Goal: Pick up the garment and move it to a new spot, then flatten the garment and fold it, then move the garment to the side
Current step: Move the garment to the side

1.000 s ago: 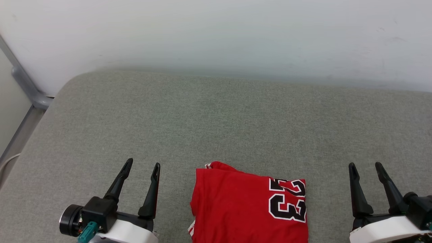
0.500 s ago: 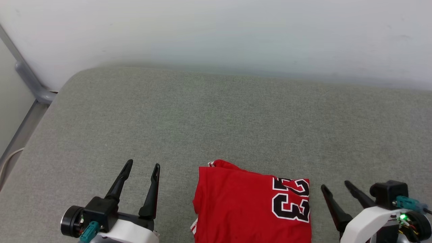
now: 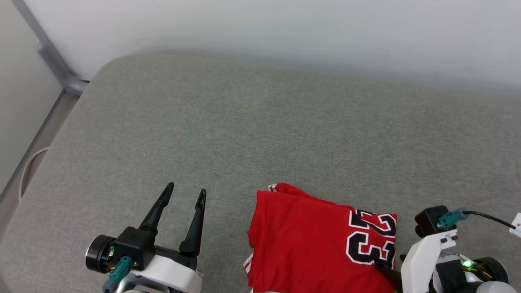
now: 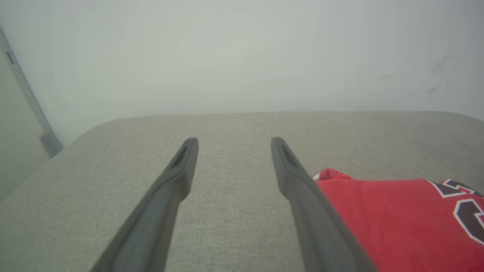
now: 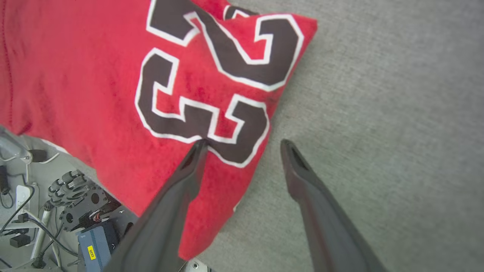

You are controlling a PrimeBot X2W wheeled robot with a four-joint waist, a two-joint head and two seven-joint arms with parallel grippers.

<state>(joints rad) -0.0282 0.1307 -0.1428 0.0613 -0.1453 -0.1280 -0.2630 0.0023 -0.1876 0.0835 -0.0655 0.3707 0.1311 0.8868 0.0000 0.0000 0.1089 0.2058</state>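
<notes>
Far left: a grey metal rail [image 3: 49, 55] runs down the white wall [image 3: 285, 28], and a thin white cable [image 3: 27, 162] loops beside the left edge of the grey fabric-covered padded desk [image 3: 244, 134]. The left gripper [image 3: 186, 188] has its dark fingers spread wide and empty. It hovers over bare desk just left of the garment, placed against it as it was a second ago. The whole head view has slid, so the camera moved, not the cloth. The red jersey-style garment [image 3: 309, 240] lies folded in a compact rectangle at the desk's near middle, with the black, white-outlined 23 at its right end. The real change is the right gripper [image 5: 245, 142]. A second ago it pointed up the view, well right of the cloth; it has since rolled over and swung in. Its fingers are wide and empty, one over the lower part of the 23 and one over bare desk, straddling the garment's right edge. Judgement: folding looks done, and this is the reach for the last move aside. Unclear: whether that finger touches the cloth. In the head view the white wrist housing hides most of the right fingers, and the frame cuts off the garment's near edge. The sleeves are tucked away; striped slivers show at the far-left corner and lower down the left edge.
</notes>
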